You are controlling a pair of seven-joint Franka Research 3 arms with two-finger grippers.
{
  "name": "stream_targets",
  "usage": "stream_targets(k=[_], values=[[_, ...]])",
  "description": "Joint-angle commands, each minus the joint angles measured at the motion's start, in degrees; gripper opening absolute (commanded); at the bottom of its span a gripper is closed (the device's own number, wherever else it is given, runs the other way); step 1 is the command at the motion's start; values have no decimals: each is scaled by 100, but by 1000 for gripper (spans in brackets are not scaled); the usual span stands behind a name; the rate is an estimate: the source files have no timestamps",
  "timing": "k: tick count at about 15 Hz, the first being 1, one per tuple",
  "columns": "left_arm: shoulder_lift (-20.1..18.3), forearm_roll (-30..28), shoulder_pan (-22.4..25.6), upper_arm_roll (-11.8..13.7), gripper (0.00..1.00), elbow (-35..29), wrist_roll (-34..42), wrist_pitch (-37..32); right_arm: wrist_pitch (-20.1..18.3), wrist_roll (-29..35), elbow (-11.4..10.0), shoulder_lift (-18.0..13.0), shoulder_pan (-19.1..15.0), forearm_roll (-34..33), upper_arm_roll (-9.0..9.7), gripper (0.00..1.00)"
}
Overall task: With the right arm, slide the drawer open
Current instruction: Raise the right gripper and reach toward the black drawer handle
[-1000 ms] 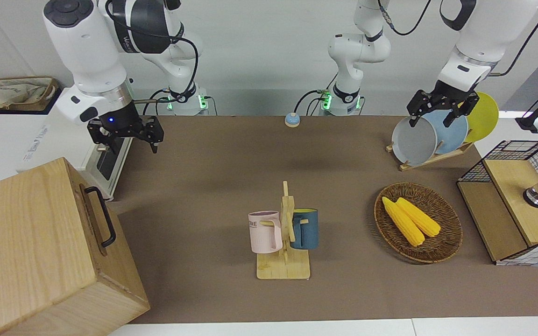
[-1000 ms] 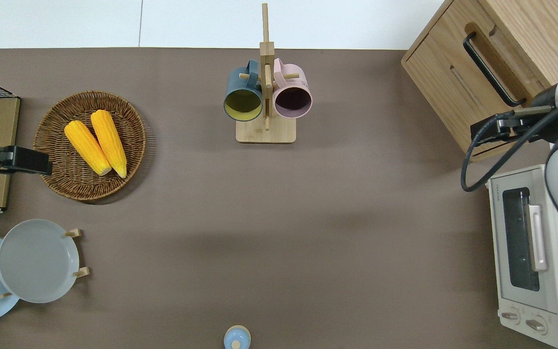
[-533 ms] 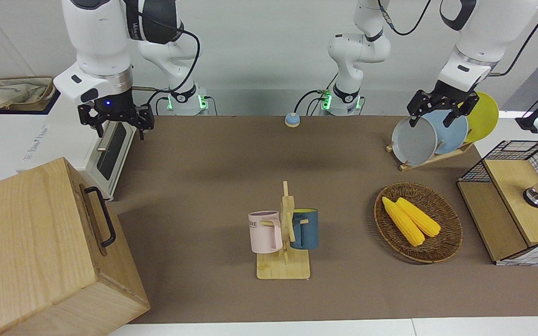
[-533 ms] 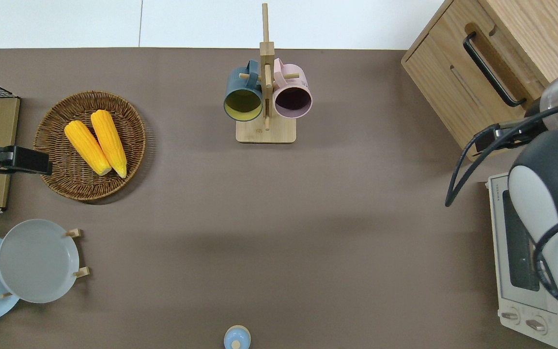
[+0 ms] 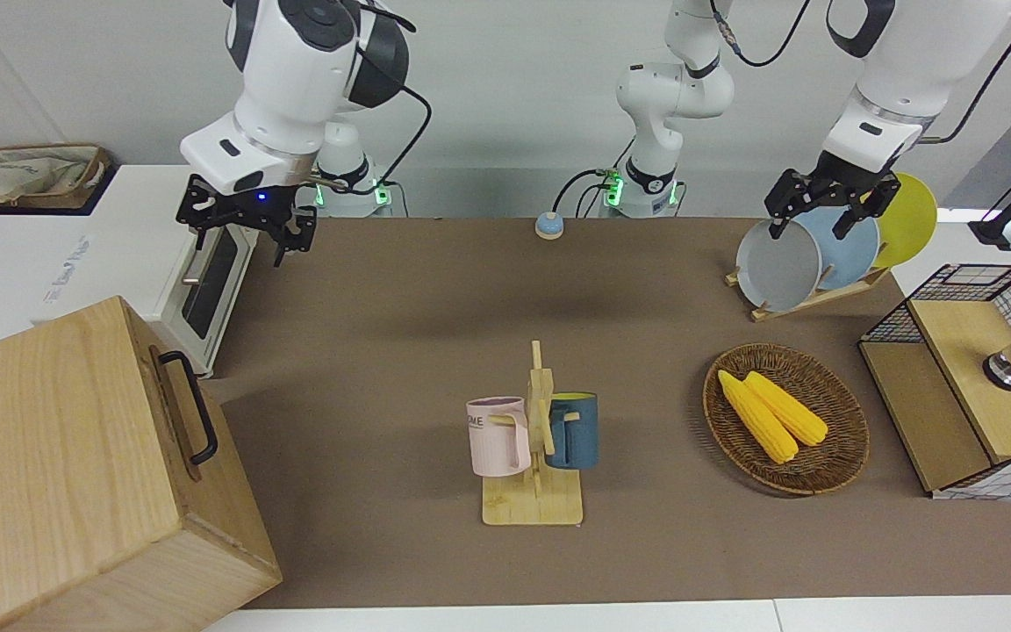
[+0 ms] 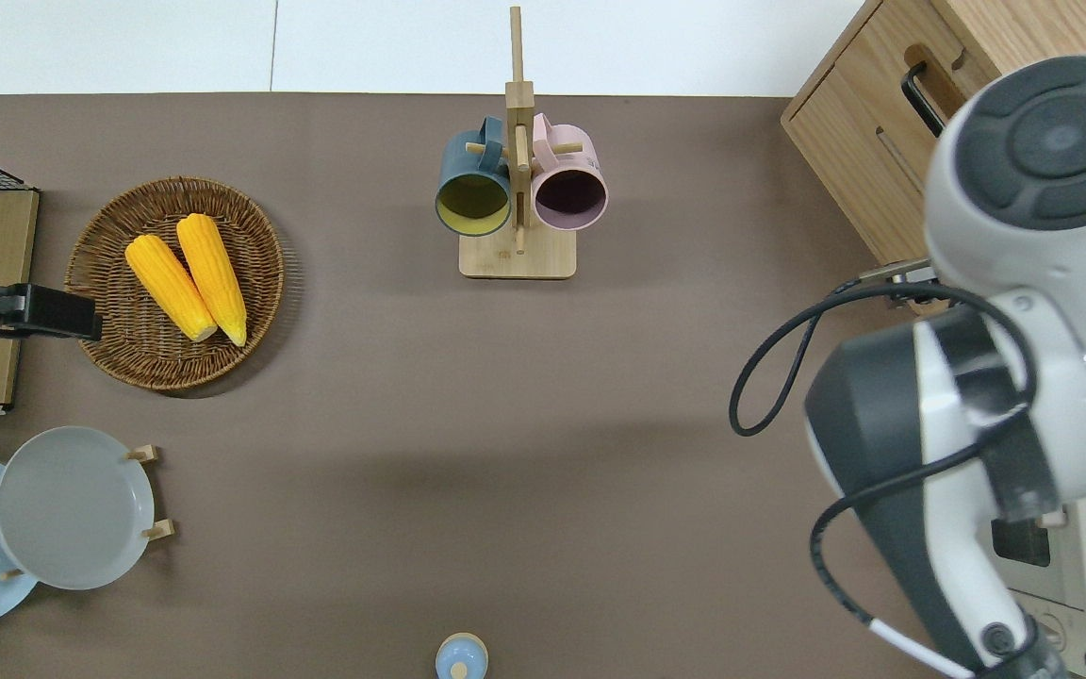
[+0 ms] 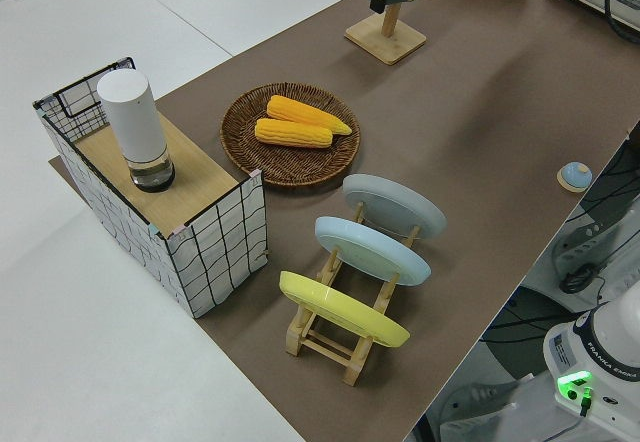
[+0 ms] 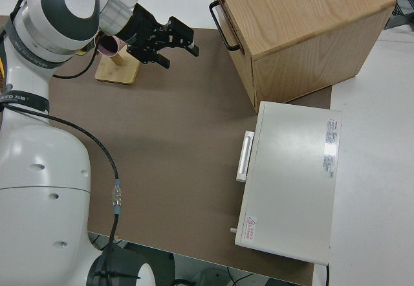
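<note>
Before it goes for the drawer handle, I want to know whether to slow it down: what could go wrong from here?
1. The right gripper is up in the air with open fingers, apart from the drawer; its black handle is a thin bar, so a slightly off approach may miss.
2. The toaster oven stands just beside the wooden box on the robots' side; a low swing could clip it.
3. The box looks loose on the table, so pulling might drag it.

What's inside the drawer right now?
Nothing can be seen: the drawer sits shut in the wooden box, its front and black handle covering any contents. The right gripper holds nothing.
</note>
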Motion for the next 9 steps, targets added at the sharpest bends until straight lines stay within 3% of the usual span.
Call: stream_targets(k=[1,5,9], values=[[76,72,-99,95,998,117,43,2,202,404,-620,-92,-30,-824,327,985],[76,72,-99,95,995,117,43,2,685,519,-1174,-84,-21,-1895,424,985],[76,72,-99,95,998,117,43,2,1256,519,-1394,118,-65,-2686,415,985]])
